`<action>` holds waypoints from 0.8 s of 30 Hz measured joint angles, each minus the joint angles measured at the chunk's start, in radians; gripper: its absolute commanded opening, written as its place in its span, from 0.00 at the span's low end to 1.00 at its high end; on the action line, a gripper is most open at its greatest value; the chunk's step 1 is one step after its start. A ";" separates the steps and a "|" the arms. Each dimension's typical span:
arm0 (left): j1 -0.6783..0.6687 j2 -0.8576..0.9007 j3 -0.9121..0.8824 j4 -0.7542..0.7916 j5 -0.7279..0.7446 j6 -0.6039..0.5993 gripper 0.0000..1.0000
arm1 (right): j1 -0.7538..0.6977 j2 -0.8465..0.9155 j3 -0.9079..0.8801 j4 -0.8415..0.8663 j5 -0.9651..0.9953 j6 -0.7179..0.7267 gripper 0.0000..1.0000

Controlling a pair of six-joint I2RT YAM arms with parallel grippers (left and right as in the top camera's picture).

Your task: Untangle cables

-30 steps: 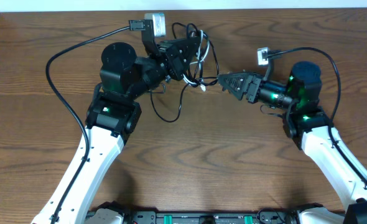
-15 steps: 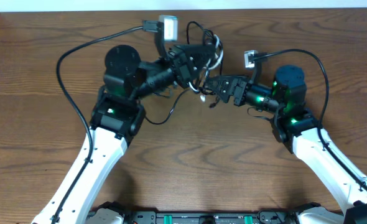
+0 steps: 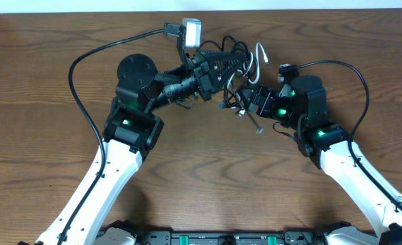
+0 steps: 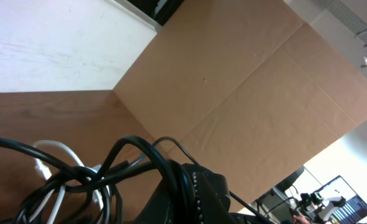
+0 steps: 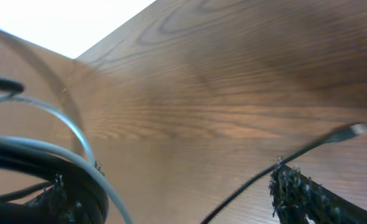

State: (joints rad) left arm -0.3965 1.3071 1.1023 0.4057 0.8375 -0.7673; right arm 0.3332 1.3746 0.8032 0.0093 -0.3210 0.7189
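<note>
Your L gripper (image 3: pixel 238 65) is clamped shut on the cables (image 3: pixel 236 49), upper centre of overhead view. White cord (image 3: pixel 261 54) loops out just right of it. R gripper (image 3: pixel 243 101) sits just below-right of the tangle, jaws wide apart. A thin black strand (image 5: pixel 308 149) crosses btwn them, ungripped.
</note>
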 measured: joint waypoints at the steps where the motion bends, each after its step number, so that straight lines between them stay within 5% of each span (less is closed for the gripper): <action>1: 0.000 0.000 -0.001 0.002 0.003 0.000 0.07 | 0.000 -0.001 0.000 -0.007 0.018 -0.004 0.84; 24: 0.246 0.014 -0.016 0.010 0.182 -0.102 0.07 | -0.203 -0.017 0.021 -0.177 0.072 -0.062 0.86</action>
State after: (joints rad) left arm -0.1501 1.3212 1.0859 0.4152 1.0191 -0.8692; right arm 0.1307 1.3579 0.8242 -0.1680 -0.2489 0.6567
